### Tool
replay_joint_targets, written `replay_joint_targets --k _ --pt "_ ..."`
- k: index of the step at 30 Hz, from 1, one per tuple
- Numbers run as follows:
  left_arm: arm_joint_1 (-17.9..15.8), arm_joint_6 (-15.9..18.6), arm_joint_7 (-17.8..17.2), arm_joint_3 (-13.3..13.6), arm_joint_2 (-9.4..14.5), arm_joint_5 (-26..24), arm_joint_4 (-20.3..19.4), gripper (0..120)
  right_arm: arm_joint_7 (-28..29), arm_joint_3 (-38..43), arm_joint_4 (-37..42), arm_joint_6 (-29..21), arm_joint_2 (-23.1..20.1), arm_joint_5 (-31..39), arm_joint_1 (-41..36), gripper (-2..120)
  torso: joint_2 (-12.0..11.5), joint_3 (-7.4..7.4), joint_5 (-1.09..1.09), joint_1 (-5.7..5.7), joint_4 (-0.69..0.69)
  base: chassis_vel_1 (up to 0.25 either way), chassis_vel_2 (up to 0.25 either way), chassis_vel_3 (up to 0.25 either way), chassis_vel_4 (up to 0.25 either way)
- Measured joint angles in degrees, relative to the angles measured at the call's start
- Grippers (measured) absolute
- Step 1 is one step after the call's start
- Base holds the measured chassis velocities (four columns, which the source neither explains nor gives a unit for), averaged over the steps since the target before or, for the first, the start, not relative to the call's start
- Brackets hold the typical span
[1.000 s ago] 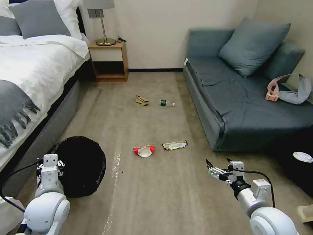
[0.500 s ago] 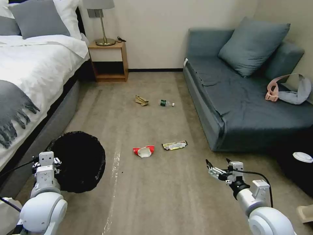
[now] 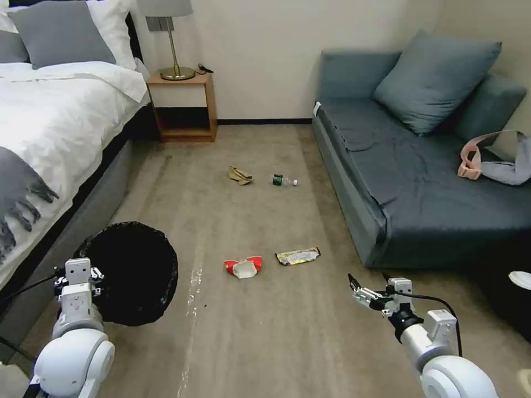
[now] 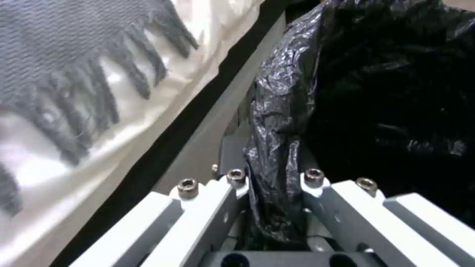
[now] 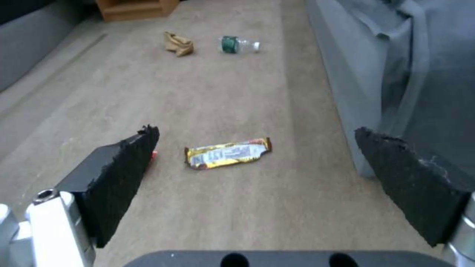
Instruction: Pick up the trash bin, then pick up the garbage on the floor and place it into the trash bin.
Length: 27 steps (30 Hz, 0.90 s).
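Note:
The trash bin [image 3: 133,273], lined with a crinkly black bag [image 4: 376,92], is held up low on the left beside the bed. My left gripper [image 3: 77,272] is shut on its near rim, with the bag pinched between the fingers [image 4: 232,200]. On the carpet lie a red-and-white packet [image 3: 242,266], a yellow-silver wrapper [image 3: 297,255] [image 5: 228,154], tan crumpled paper [image 3: 240,175] [image 5: 178,43] and a small bottle [image 3: 284,180] [image 5: 237,44]. My right gripper [image 3: 368,279] [image 5: 257,135] hangs open above the carpet, short of the wrapper, holding nothing.
A bed [image 3: 55,127] with a fringed grey throw runs along the left. A wooden nightstand [image 3: 185,105] with a lamp stands at the back wall. A blue-grey sofa [image 3: 431,188] fills the right side, with a pink-grey bag [image 3: 495,163] on it. A white-lidded cup [image 3: 521,279] is at the right edge.
The left gripper and the bin shifted slightly up and left a second ago. Since then the whole view has shifted as the camera moved; the litter lies where it was.

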Motion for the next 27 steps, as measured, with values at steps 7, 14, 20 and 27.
replay_joint_targets --k 7,14,20,27 --pt "-0.3 -0.4 0.1 0.0 0.2 -0.3 0.8 4 -0.1 -0.3 -0.4 0.0 0.4 -0.2 0.1 100 0.0 0.00 -0.01 0.00 0.00 -0.115 0.112 0.118 -0.113" --pt "-0.9 -0.4 0.1 0.5 0.2 -0.3 1.4 4 -0.4 -0.4 -0.9 0.2 0.8 -0.5 0.1 100 0.0 0.00 0.00 0.00 0.00 -0.130 0.142 0.134 -0.133" --pt "-1.0 -0.5 0.1 1.0 -0.1 0.0 2.1 4 -0.5 -0.5 -1.2 0.3 0.9 -0.7 0.2 100 0.0 0.00 -0.01 0.00 0.00 -0.137 0.133 0.136 -0.139" --pt "-1.5 -0.6 0.0 0.8 0.1 0.0 2.5 4 -0.7 -0.9 -2.4 0.5 0.8 -1.6 0.6 100 0.0 0.00 0.00 0.00 0.00 -0.136 0.136 0.145 -0.133"
